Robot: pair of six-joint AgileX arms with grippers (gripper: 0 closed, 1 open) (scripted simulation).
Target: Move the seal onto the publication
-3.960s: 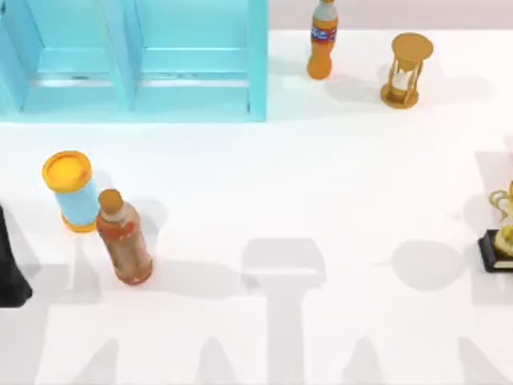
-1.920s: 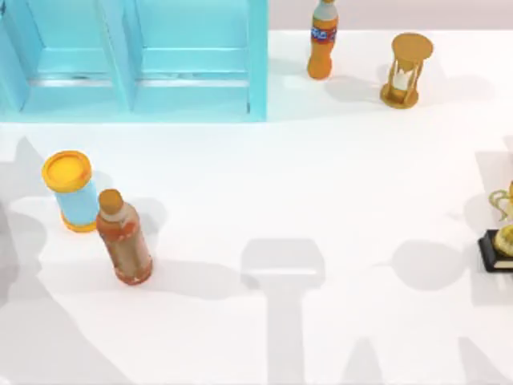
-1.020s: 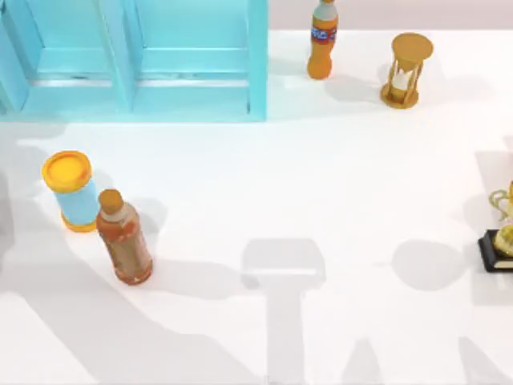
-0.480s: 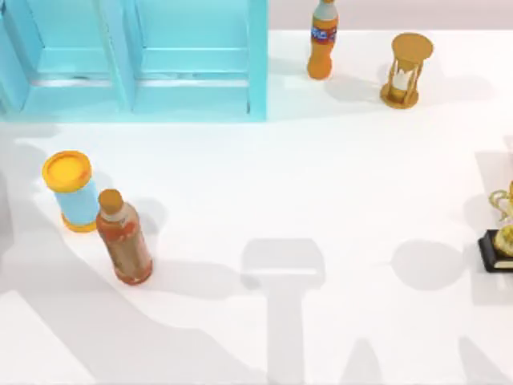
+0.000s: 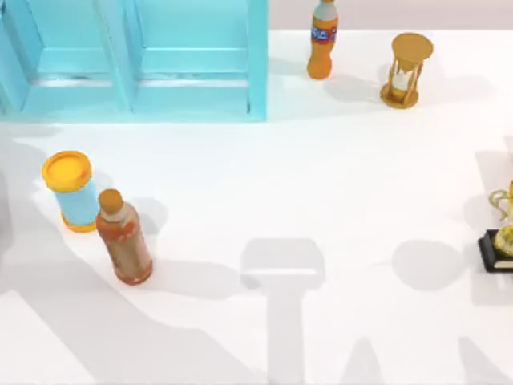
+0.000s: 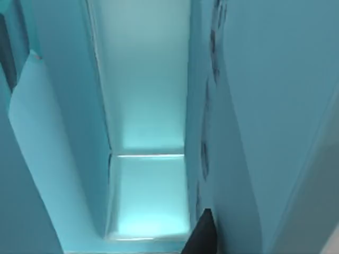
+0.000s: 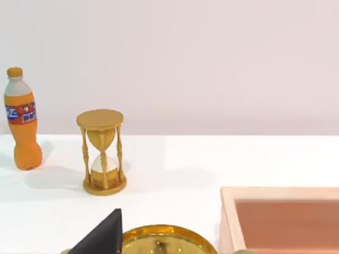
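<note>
I am looking into the blue cabinet (image 6: 148,159) with my left arm, hunting for the seal. Next I need to find it. I cannot tell if either claw is clenched.

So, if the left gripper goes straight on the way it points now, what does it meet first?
Probably the back wall inside the blue cabinet; nothing seems to stand before it, though depth is unclear.

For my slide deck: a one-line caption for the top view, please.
Light blue cabinet at back left, canister beside tea bottle, orange soda bottle, hourglass, gold trophy at right edge.
</note>
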